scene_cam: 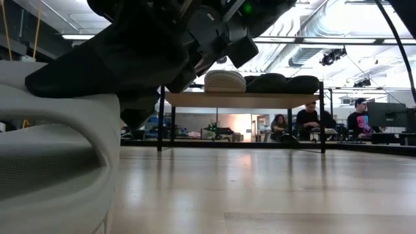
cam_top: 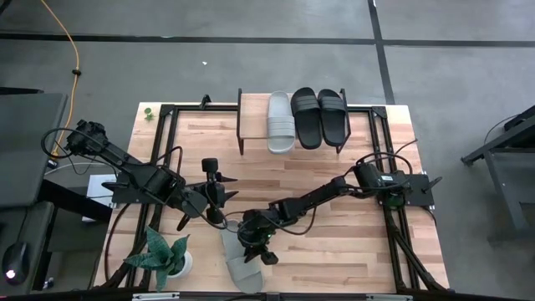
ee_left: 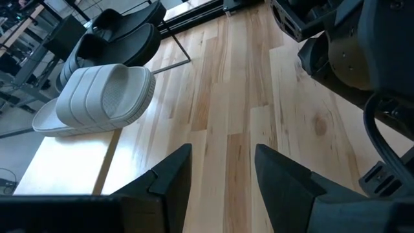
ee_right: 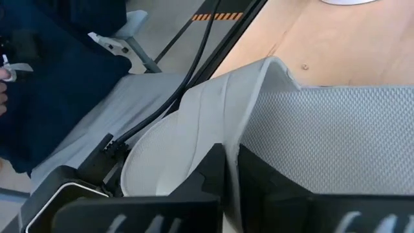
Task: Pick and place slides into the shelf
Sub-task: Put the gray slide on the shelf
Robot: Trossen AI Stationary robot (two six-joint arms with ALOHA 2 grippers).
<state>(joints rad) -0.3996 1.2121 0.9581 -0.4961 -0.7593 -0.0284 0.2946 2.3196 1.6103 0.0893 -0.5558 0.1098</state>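
From my side, sweeping left to right on the overhead. Potted plant (cam_top: 167, 252) at 7 o'clock, near the table edge. Left gripper (cam_top: 219, 194) hangs just left of centre, jaws apart and empty, pointing across bare wood. Last grey slide (cam_top: 240, 261) lies at 6 o'clock on the near edge, right beside the plant. Right gripper (cam_top: 255, 242) is down on it, jaws clamped on the thin edge of the strap (ee_right: 249, 103). Shelf (cam_top: 251, 99) at 12 o'clock already carries one grey slide (cam_top: 280, 121) and the black pair (cam_top: 318, 115).

Risks I see:
- pinch is on a soft strap edge, so the slide may swing or slip out on lift
- left gripper sits close, arm clash likely on the carry path
- free shelf space is only left of the grey one, tight drop
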